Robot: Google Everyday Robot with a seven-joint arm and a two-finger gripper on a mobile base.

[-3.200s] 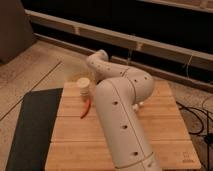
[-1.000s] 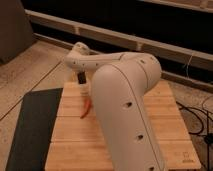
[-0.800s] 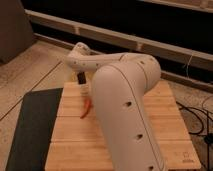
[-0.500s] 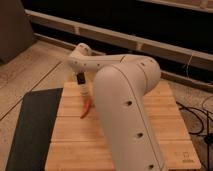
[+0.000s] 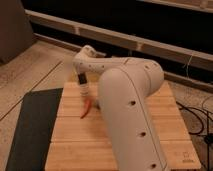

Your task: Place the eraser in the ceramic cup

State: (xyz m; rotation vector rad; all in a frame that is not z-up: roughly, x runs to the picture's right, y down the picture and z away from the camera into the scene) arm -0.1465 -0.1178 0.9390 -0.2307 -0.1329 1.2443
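Nearest you, the arm's big white housing (image 5: 132, 115) fills the right of the view and covers much of the wooden tabletop (image 5: 75, 142). A dark mat (image 5: 32, 130) lies along the tabletop's left edge. A little farther in, a thin red-orange object (image 5: 86, 109) lies on the boards just left of the arm.

Beyond that, the gripper (image 5: 83, 82) hangs from the wrist over the far-left part of the tabletop, pointing down at a slant. Its jaws are closed, and a small dark block sits between them; judge that to be the eraser (image 5: 82, 79), held with its long axis upright.

The ceramic cup (image 5: 85, 92) appears as a pale shape directly under the jaws, though the gripper hides most of it, so you cannot be sure of its rim. The relation that matters is vertical: the eraser seems to stand right above the cup, or partly inside it. If so, your next move is likely a short descent and a release, not a sideways shift.
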